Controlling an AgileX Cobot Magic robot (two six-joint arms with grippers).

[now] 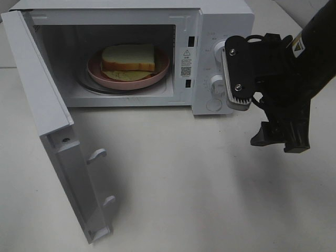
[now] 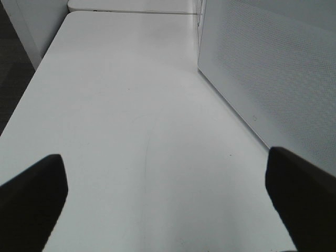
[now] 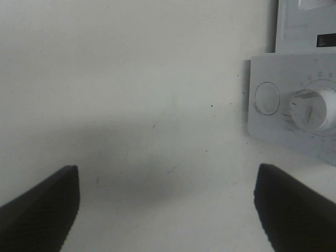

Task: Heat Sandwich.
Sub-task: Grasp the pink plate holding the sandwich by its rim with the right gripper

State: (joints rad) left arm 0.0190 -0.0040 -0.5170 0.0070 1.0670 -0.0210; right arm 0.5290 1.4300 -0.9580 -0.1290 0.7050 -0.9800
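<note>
Right pincer (image 3: 167, 169) gapes over table (image 3: 131, 63) near microwave knob (image 3: 312, 109).

White matte tabletop (image 1: 184, 178), faint scuff marks noted. One white microwave (image 1: 231, 21) stands directly on it toward the rear. Its door (image 1: 39, 89) hangs open over the left side.

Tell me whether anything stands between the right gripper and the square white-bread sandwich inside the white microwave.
Nothing visible does: the door of the white microwave stands wide open, and the square white-bread sandwich lies uncovered on the round pink plate. The right gripper, open, hangs before the control panel, right of the opening.
</note>
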